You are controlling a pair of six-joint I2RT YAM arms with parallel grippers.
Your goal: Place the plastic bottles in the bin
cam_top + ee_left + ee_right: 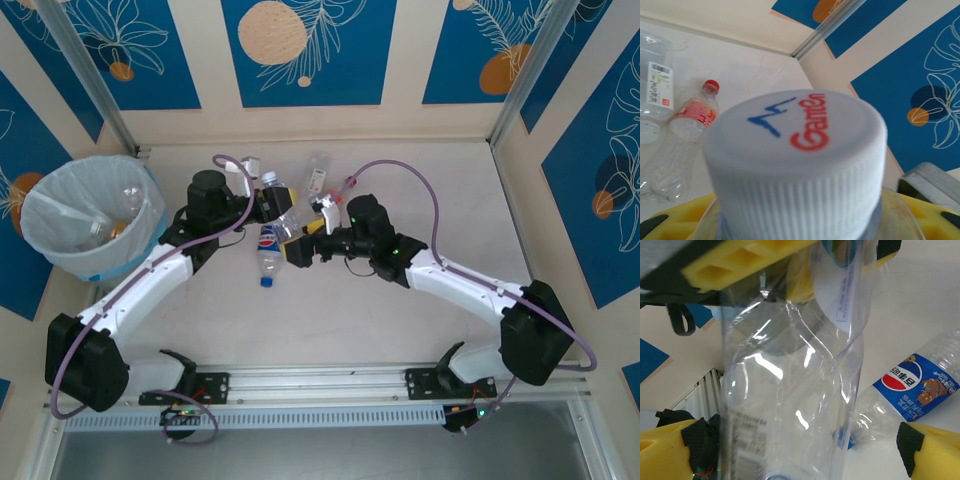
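The bin [62,255] stands at the far left of the table. Its pale bag is open, and the top view shows at least one clear bottle [126,198] in it, with something amber just beside.

In the middle of the table the left gripper [281,207] pinches a clear bottle with a white cap [800,150], the yellow pads [740,262] pressed on its upper part. The right gripper [800,452] has its fingers [932,452] spread wide on both sides of the same bottle's body, the right one well apart from it.

Only the left wrist view makes the print on the cap readable, "Ganten". It also shows a red-capped bottle [687,127] lying beside a clear bottle with a white label [655,85]. The right wrist view shows the blue Pepsi bottle [912,382] lying on the table just beside the held one.
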